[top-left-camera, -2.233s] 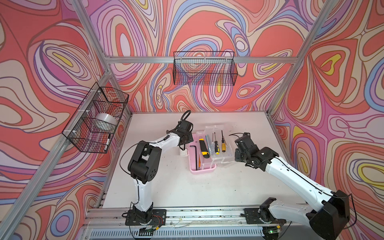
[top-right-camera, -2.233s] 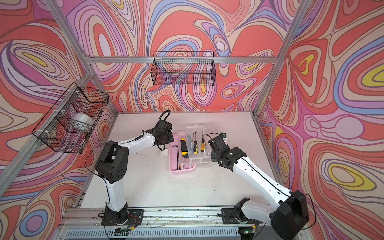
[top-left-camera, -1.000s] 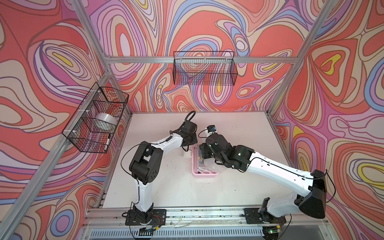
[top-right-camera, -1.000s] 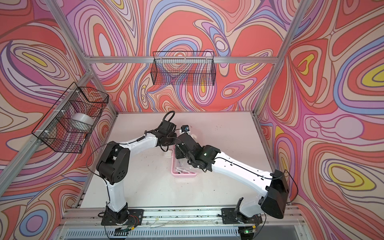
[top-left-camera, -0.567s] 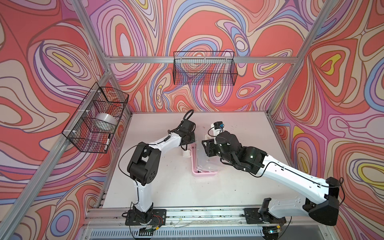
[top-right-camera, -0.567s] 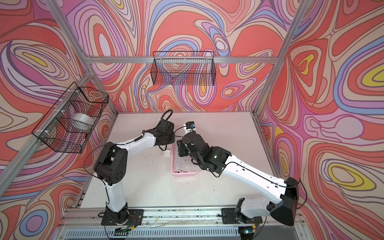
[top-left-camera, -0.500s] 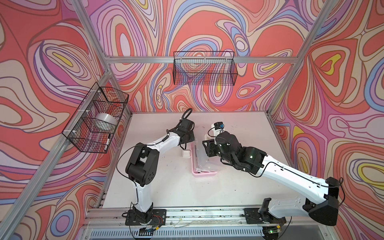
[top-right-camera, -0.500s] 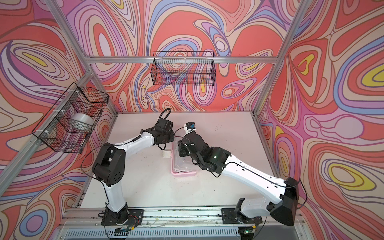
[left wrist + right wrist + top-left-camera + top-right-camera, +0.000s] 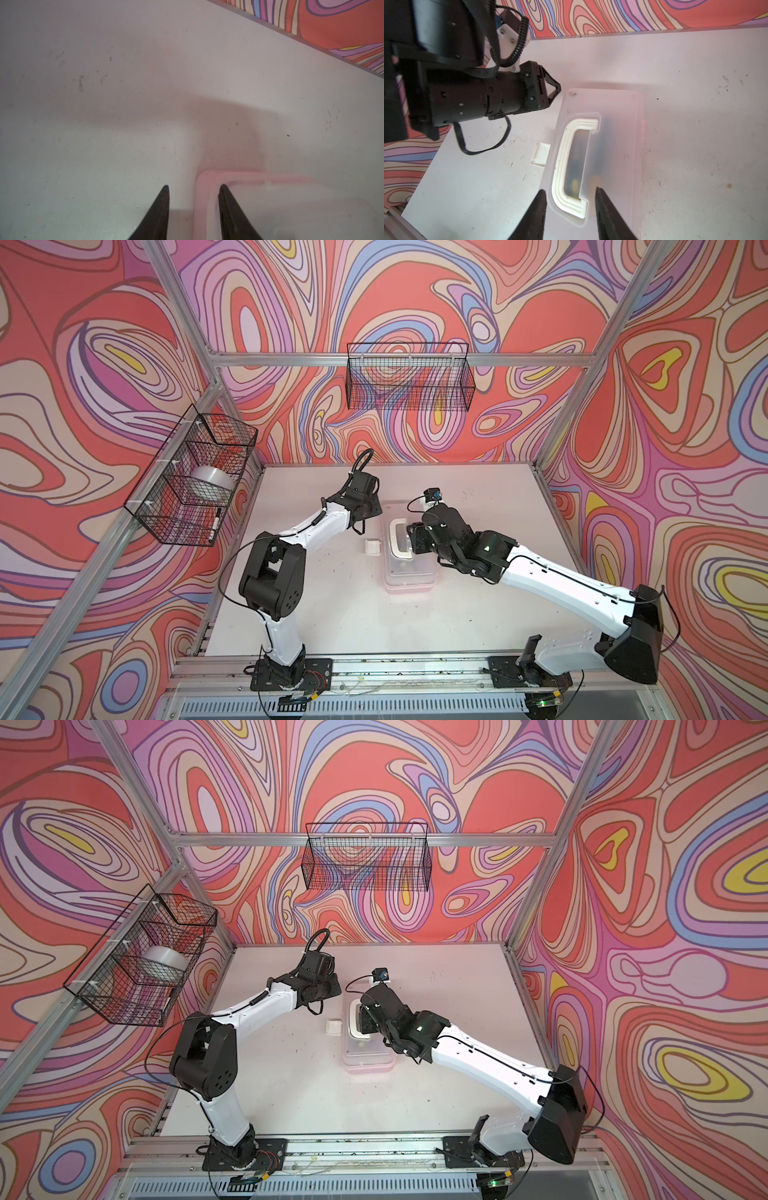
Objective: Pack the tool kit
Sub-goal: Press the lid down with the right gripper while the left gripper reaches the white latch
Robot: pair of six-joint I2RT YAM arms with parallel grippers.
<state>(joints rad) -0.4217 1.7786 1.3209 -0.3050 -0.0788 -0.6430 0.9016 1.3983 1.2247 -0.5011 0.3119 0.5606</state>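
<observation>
**Case shut mid-table, both grippers open over it**

In both top views the case [image 9: 409, 572] lies flat near the middle of the table [image 9: 332, 614]. Its translucent lid [image 9: 612, 145] is down on the pink base. The white handle [image 9: 571, 162] lies flat in a recess of the lid, along the side toward the left arm. Blurred dark and yellow shapes [image 9: 574, 176] show through the lid by the handle; what they are cannot be told. A small white tab [image 9: 540, 153] sits on the table just beside that same side of the case.

The left gripper [image 9: 194, 189] is at the case's far corner with its fingers [image 9: 162, 207] partly apart. One is above the table and one above the lid, with the pink rim between them. It holds nothing; whether it touches the case cannot be told.

The right gripper [image 9: 570, 192] hangs over the end of the handle farther from the left gripper. Its fingers are partly apart, one on each side of that end, with a thin gap showing on either side. Nothing is gripped.
</observation>
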